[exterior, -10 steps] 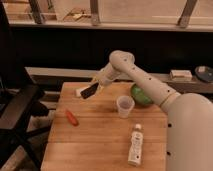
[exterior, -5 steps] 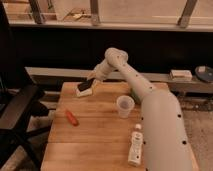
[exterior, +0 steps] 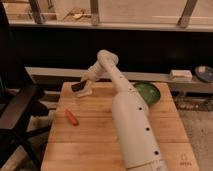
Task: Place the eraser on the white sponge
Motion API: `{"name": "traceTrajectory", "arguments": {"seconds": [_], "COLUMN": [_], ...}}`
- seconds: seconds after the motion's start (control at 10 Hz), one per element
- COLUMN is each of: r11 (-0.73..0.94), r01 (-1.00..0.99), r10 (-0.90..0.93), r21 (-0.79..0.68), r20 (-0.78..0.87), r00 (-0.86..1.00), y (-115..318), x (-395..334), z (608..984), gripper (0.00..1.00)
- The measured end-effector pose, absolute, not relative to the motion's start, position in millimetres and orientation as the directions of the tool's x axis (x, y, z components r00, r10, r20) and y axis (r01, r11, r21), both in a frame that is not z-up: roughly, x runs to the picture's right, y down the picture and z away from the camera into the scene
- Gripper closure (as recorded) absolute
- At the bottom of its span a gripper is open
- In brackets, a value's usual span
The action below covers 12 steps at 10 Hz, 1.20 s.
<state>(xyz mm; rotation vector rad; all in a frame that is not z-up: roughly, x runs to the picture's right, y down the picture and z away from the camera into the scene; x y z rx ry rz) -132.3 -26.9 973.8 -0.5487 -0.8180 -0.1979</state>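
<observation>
At the far left of the wooden surface (exterior: 95,145), well short of the tool and nearer the camera, the orange-red carrot (exterior: 72,117) is lying clear of the work. Up and to its right, the tool (exterior: 86,84) is hovering at the surface's back left corner, reaching in from the arm (exterior: 127,115) that is filling the middle of the view. The eraser (exterior: 78,86) is showing as a dark block at the tool's tip, seemingly in its grip, though the fingers are not plain enough to say how far they are parted. Just under and slightly right of the eraser, the sponge (exterior: 85,92) is lying pale on the wood; whether the two are touching cannot be told.

To do this well, the tool is needing to come straight down so the eraser is meeting the sponge flat and centred, not hanging off an edge. The sponge is likely soft and light, so pressing gently matters, and opening only once the eraser is resting. Lifting straight up afterwards avoids dragging either piece.

Far right of the tool, a green bowl (exterior: 149,92) is sitting partly behind the arm.
</observation>
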Motion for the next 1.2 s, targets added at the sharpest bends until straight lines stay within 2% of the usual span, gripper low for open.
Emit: {"name": "traceTrajectory", "arguments": {"seconds": [0.1, 0.5, 0.7, 1.2], "r11": [0.843, 0.83, 0.822, 0.801], "r01": [0.367, 0.374, 0.385, 0.434], "r10": [0.056, 0.089, 0.095, 0.088], "r21": [-0.394, -0.414, -0.42, -0.413], "r20": [0.742, 0.76, 0.767, 0.798], "r00": [0.668, 0.643, 0.635, 0.597], "y": [-26.5, -21.0, -16.4, -8.3], "x": [-134.9, -134.8, -129.6, -128.3], "z": [978.1, 980.0, 978.5, 968.5], "gripper": [0.93, 0.53, 0.38, 0.37]}}
